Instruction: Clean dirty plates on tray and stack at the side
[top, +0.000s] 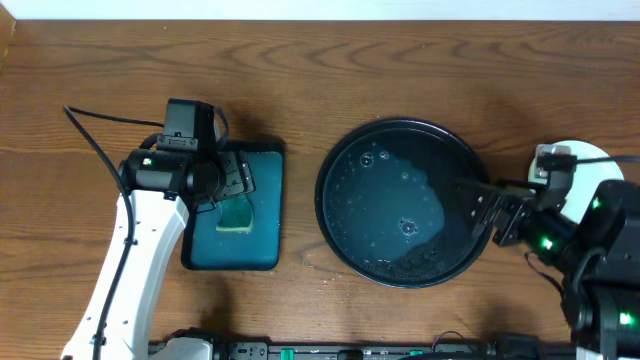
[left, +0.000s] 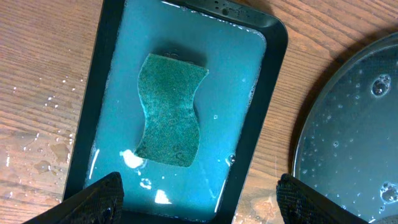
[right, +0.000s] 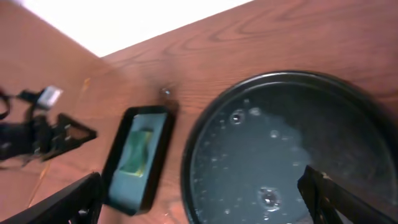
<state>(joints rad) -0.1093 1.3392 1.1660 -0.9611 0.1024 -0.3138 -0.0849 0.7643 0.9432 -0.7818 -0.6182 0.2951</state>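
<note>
No text, label, brand, number or sign can be read in the overhead, left wrist or right wrist view.
</note>
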